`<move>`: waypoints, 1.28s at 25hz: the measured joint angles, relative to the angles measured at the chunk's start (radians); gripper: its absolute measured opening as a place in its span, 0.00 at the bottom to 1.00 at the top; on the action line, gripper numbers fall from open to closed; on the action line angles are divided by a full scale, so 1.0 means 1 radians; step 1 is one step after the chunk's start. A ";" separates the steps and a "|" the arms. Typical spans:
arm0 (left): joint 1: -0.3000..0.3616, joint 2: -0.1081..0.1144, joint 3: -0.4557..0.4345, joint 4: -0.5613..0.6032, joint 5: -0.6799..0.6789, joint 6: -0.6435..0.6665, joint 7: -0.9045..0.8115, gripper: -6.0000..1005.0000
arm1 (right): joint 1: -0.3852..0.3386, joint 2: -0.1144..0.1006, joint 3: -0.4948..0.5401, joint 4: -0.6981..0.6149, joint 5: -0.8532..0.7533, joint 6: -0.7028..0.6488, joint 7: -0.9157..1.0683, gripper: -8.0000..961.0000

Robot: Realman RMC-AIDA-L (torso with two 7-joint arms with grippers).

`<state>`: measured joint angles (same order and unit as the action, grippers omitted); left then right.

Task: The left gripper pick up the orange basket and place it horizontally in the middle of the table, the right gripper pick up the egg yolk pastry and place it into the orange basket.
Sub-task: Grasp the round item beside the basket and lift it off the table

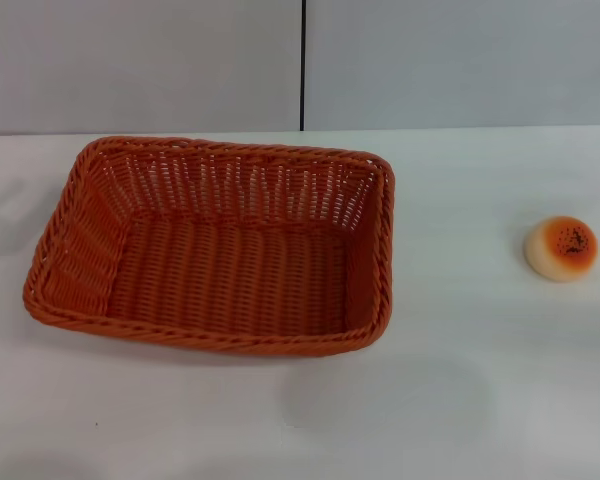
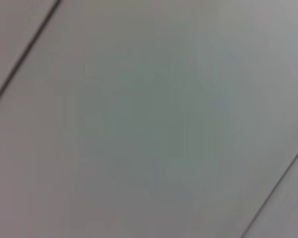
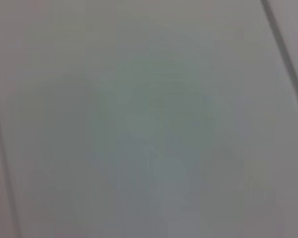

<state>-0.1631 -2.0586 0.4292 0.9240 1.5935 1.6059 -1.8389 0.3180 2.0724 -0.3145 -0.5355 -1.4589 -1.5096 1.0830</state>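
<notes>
Left of centre on the worktop [image 1: 460,400]: the orange basket [image 1: 230,270], open side up, slightly skewed, rim free for grasping. Well apart to its right: the egg yolk pastry [image 1: 561,248], browned top upward. Fingers of left gripper and right gripper outside every view; apart or together, cannot tell.

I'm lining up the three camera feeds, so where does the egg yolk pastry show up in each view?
Head view: the egg yolk pastry sits on the table at the right edge, apart from the orange basket.
Left wrist view: not in it; only a plain grey surface with dark seams.
Right wrist view: not in it; the same.
Shared landmark: none certain, possibly the dark seam.
</notes>
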 joint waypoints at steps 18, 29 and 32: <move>0.022 0.000 -0.258 -0.466 -0.109 0.163 0.671 0.74 | 0.294 -0.120 -0.027 -0.631 -1.182 -0.307 1.162 0.52; 0.026 0.000 -0.255 -0.508 -0.103 0.160 0.729 0.74 | 0.364 -0.111 -0.268 -0.375 -1.251 -0.130 1.227 0.51; 0.027 0.000 -0.258 -0.509 -0.103 0.163 0.729 0.74 | 0.365 -0.112 -0.297 -0.350 -1.252 -0.091 1.238 0.51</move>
<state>-0.1358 -2.0582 0.1712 0.4154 1.4908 1.7687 -1.1104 0.6828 1.9609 -0.6111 -0.8859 -2.7111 -1.6010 2.3213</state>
